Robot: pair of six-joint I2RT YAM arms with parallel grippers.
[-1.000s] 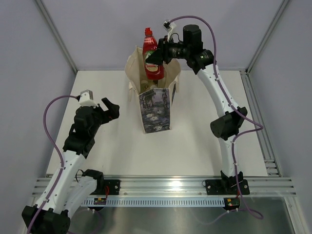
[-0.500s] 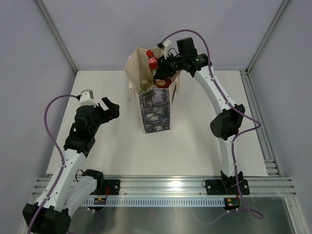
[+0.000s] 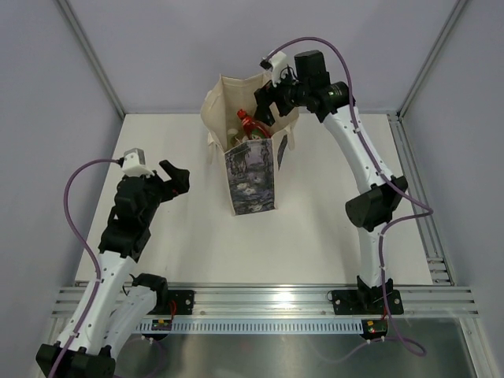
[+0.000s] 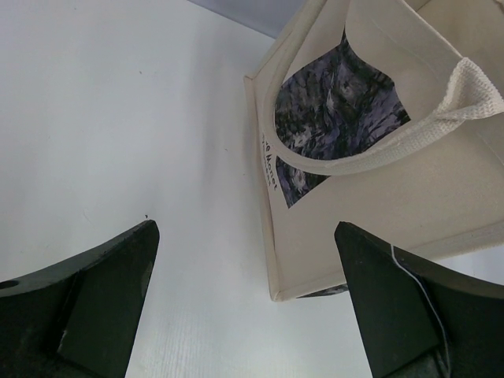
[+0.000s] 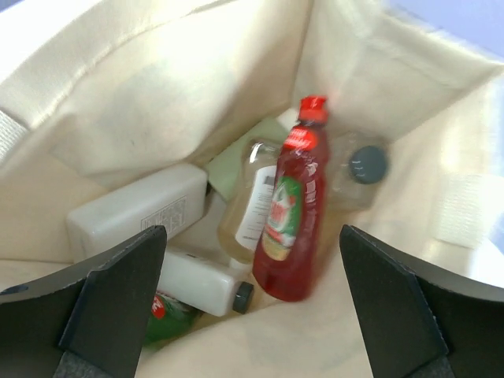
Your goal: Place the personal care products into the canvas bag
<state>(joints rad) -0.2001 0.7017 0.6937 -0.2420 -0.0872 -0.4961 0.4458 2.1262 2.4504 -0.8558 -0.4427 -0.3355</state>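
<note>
Above the bag [image 3: 250,177], the right gripper [image 5: 253,303] gapes wide, holding nothing. Below it the red bottle [image 5: 290,228] lies inside, among other bottles [image 5: 138,213]. Beside the bag, the left gripper [image 4: 248,307] hovers over the table [image 3: 315,228], equally wide and empty.

the white matte tabletop [image 3: 331,205] carries a tall beige canvas tote bag [image 3: 250,179], which stands upright near the table's middle, a little toward 12 o'clock. its dark purple-green painted print faces 6 o'clock. a ribbed aluminium rail [image 3: 268,299] runs along the table's 6 o'clock edge.
</note>
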